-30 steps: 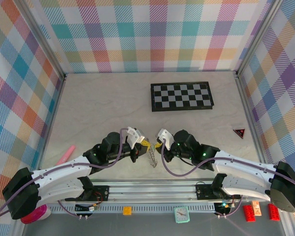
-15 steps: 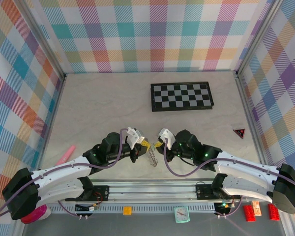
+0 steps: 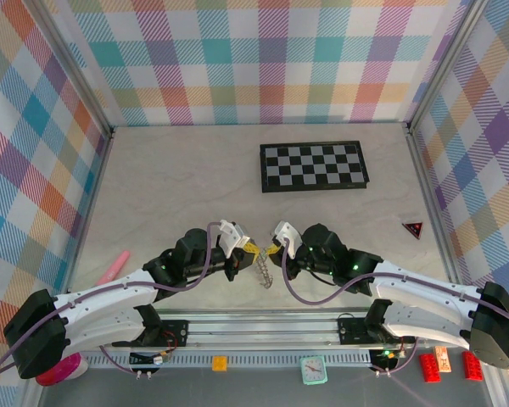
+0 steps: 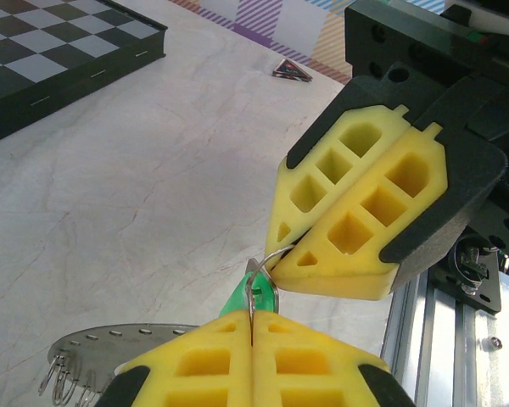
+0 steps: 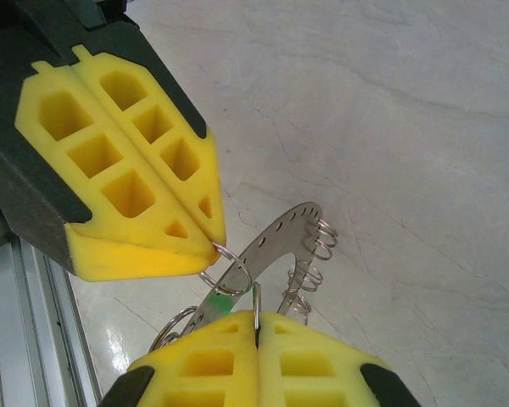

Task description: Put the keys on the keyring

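Left gripper (image 4: pixel 252 326): closed, with a thin wire ring pinched at its fingertips and the green head of a key (image 4: pixel 237 298) just beyond them.
Right gripper (image 4: pixel 290 261): closed, its tips nipping a thin wire loop (image 4: pixel 276 253) that sits right at the key's head.
Grippers together: tip to tip, almost touching, raised above the table (image 4: pixel 153 186).
Key: beyond the two sets of fingertips, its green head showing just past the left gripper's pads. Its blade is hidden.
Keyring (image 5: pixel 276 233): a flat grey band with punched holes and small wire rings along its edge. It hangs just below and beyond the meeting fingertips, curving away from the right gripper.
Second key: I cannot make one out.
Done so far, as I judge it: one key is picked up and brought to a loop of the ring.
Unclear: whether the loop already passes through the key's head, since the fingers cover the join.
Left to do: finish threading this key, then find and add the other.
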Motion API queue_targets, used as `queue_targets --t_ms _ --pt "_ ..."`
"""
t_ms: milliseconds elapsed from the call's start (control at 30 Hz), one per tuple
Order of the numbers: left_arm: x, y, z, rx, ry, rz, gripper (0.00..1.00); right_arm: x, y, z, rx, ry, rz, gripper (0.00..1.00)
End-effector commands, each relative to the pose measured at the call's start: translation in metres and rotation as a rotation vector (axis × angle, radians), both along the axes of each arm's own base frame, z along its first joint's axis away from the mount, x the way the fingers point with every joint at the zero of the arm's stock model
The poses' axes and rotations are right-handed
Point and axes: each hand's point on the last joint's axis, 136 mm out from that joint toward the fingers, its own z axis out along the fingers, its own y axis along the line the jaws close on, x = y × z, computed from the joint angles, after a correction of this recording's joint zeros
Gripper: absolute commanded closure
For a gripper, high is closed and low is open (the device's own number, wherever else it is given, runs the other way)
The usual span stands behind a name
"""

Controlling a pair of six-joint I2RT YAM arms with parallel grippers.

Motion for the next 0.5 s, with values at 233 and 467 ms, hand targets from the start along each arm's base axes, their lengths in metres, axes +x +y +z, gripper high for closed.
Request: queue_targets --t_ms 233,467 --pt "-0.0021 -0.0048 0.0170 -0.049 -0.060 -0.017 1.00 -0.0054 0.0054 0.0029 0.023 0.002 0.035 1.00" --pt "-0.0028 -0.0052 0.0173 -0.053 -0.058 -0.021 1.00 -0.0042 0.0073 0.0030 0.022 0.001 0.036 1.00"
